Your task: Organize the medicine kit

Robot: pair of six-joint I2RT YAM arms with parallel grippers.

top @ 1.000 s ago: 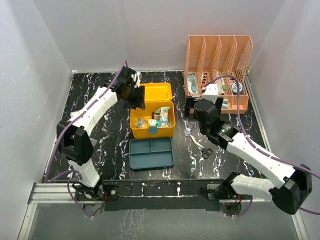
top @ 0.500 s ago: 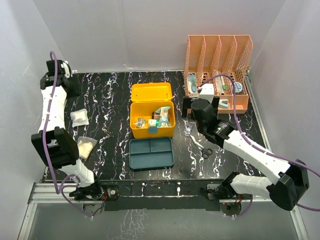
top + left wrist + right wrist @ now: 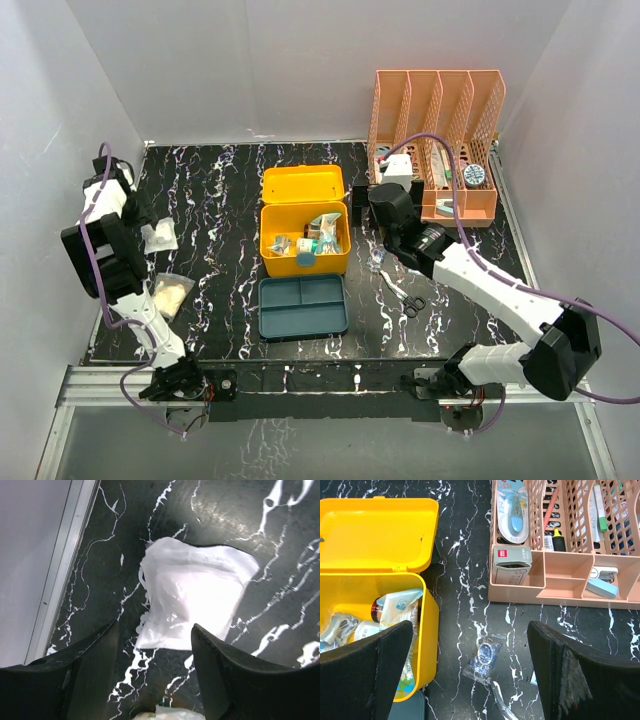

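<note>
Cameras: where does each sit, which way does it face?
Top external: above, behind left arm and right arm, looking down; both show.
Left wrist: on the left arm, facing down at a white pouch; open left gripper frames it.
Right wrist: facing down at the kit and rack; open right gripper shows.
Shared: pouch, top and left wrist.

glossy plastic medicine kit (image 3: 375, 527), crinkly clear-plastic pouch (image 3: 192, 600)

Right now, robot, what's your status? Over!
Both open: left hand over white pouch, right hand empty. Medicine kit open, teal tray out front. Nothing blocking it.
</note>
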